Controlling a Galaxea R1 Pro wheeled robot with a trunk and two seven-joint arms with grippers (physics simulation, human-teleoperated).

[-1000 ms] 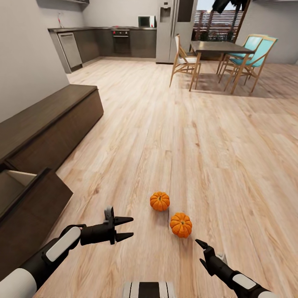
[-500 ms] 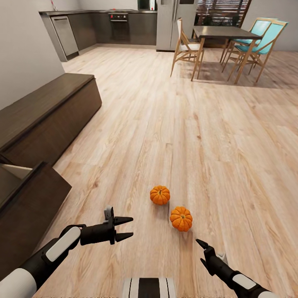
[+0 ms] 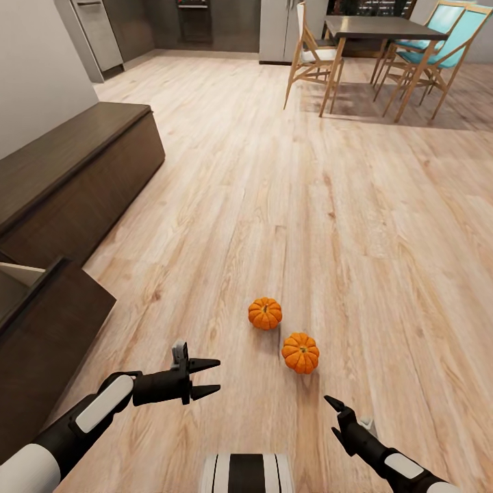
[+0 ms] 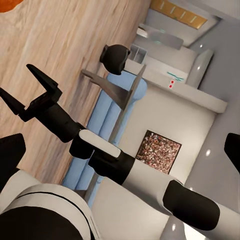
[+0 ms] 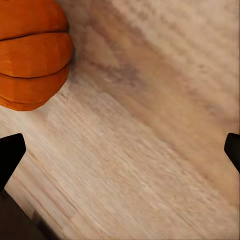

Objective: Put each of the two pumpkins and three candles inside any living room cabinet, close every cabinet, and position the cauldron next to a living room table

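Hovering agape and empty, the right gripper (image 3: 331,418) could nudge the nearer pumpkin (image 3: 300,352) and send it rolling.

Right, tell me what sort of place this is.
Most likely an open-plan home: a wood-plank floor, a dining table with chairs at the far end, and a long low dark cabinet along the wall.

Pale wood floor (image 3: 342,205); dining table (image 3: 376,29), chairs (image 3: 311,58) beyond.
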